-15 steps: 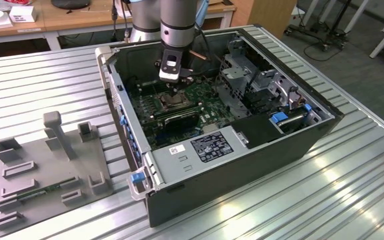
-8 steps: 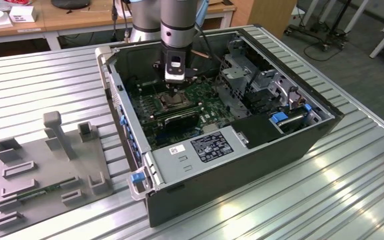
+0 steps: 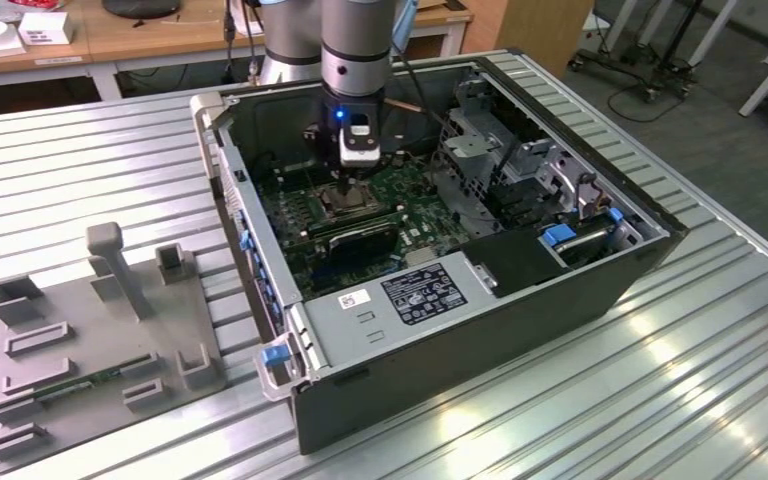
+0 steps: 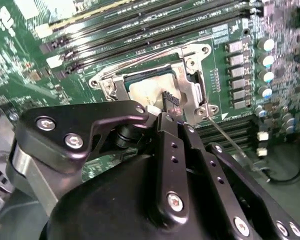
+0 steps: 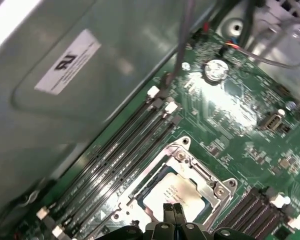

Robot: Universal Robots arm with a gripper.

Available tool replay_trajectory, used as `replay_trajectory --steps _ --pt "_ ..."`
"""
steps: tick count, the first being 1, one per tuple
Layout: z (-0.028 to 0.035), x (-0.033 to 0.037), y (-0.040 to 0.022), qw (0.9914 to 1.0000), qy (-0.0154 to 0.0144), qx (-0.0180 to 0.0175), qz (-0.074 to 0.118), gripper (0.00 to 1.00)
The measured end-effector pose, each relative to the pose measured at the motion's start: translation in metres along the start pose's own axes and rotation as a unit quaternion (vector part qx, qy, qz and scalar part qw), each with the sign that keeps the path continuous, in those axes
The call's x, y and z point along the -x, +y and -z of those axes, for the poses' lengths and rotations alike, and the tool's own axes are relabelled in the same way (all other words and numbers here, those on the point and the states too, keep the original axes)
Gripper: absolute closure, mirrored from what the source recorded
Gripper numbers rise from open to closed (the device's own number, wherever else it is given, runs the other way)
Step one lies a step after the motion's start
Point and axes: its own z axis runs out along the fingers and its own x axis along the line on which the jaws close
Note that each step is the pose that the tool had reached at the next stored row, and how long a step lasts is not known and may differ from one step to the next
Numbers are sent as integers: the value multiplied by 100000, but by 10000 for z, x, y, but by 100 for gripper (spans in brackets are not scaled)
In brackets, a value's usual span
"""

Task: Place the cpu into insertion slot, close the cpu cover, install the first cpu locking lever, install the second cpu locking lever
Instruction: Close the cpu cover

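My gripper (image 3: 347,188) reaches down into the open computer case, right over the insertion slot (image 3: 341,206) on the green motherboard. In both wrist views its black fingertips (image 4: 171,102) (image 5: 173,209) are pressed together, with nothing visible between them. They sit just above one edge of the cpu (image 4: 142,90) (image 5: 182,194); I cannot tell if they touch it. The cpu lies flat in the slot, silver-grey top up. The cpu cover (image 4: 192,75) (image 5: 202,176) lies down around it as a silvery frame. A thin metal lever (image 4: 225,140) runs out from one corner of the socket.
Long black memory slots (image 5: 125,145) (image 4: 140,30) run beside the socket, and a row of capacitors (image 4: 265,75) lines another side. The case walls (image 3: 491,330) and a drive cage (image 3: 491,150) close in around the arm. A grey fixture plate (image 3: 91,340) lies at the exterior view's left.
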Motion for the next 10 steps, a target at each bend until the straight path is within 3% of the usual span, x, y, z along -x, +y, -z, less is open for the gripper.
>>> replay_trajectory --steps 5,10 --pt "-5 0 0 99896 171 -90 4545 89" --pt "-8 0 0 99592 340 -161 9015 89"
